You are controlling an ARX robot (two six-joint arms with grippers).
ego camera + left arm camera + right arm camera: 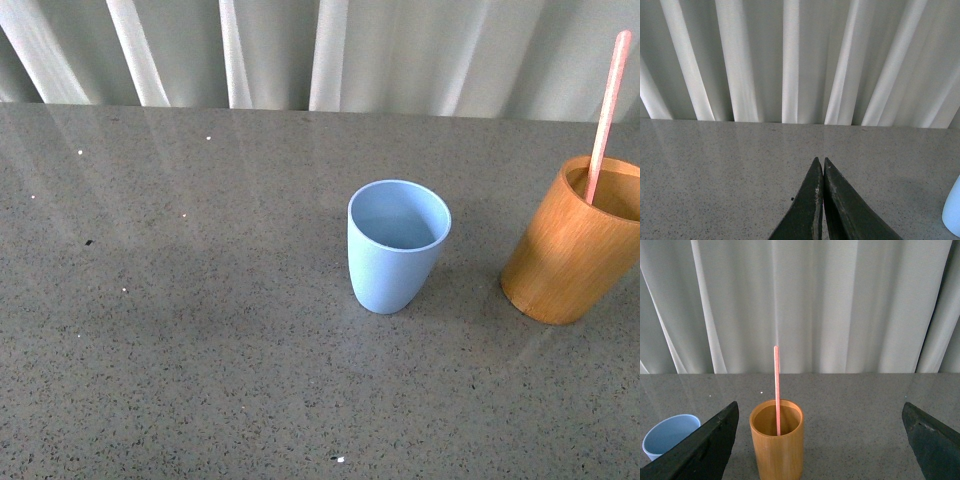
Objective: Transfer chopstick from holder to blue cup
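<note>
Standing in the holder [570, 250] at the worktop's [200, 350] right edge: the chopstick [606, 115], slightly tilted and rising well above the rim. Left of that, apart and nearer the middle: the blue cup [396, 245], upright. Right gripper [820, 407] spread wide either side of the holder, clear of it; left gripper [820, 167] pressed closed, fingers touching.

Grey speckled worktop [200, 350], glossy, with faint pale streaks reflected near the far edge. A few white flecks [209, 138] and one dark speck [89, 242] scattered toward the left. Behind, a white pleated curtain [400, 50] hanging along the whole back edge.
</note>
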